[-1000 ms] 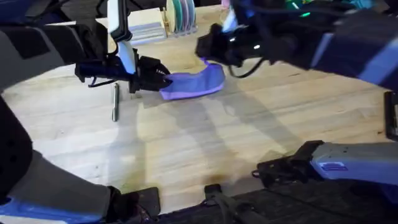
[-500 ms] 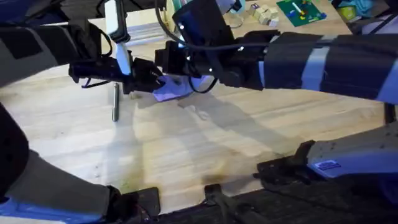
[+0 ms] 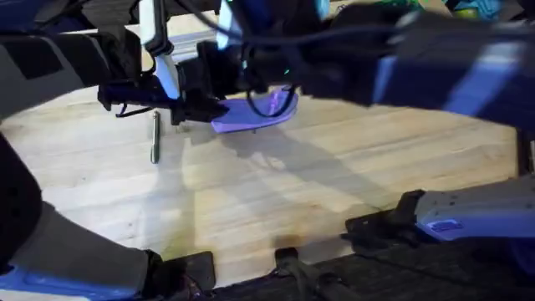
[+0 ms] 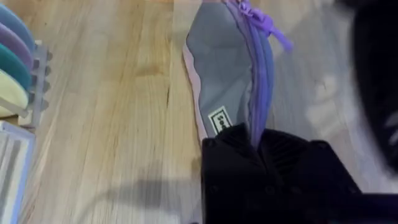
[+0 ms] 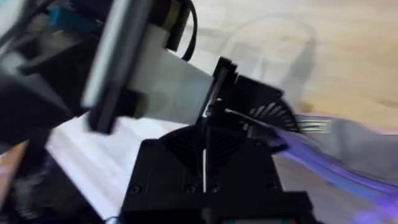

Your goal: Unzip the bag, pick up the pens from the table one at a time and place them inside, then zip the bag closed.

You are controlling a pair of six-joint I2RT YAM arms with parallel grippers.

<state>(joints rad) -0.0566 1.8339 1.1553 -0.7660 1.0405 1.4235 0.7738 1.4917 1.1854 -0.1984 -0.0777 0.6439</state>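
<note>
Far left of the overhead frame, a slim dark grey stick pen (image 3: 155, 138) lies alone on the light plank-wood table (image 3: 276, 209), its length running up and down the picture, apart from everything else. Just to its right, the left gripper (image 3: 219, 109) comes in level from the left and has its black fingers clamped tight on the near end of the long flat lavender fabric pouch (image 3: 255, 115). The left wrist view confirms it: the fingers pinch the pouch (image 4: 227, 74) right at the zipper seam, and the zipper line runs straight away from them to a purple zipper pull (image 4: 261, 18) at the far end. So the bag's long axis points directly away from the left fingers, stretching toward the middle of the overhead frame.

Moving right, the right arm looms large across the top of the overhead picture, reaching over the pouch. In its own wrist view the right gripper (image 5: 205, 152) looks pressed shut with nothing between the fingers, and the purple edge of the pouch (image 5: 336, 165) lies off to its right. The left anchors; the right arm is nearer that far-end pull, which is the one to drag.
</note>
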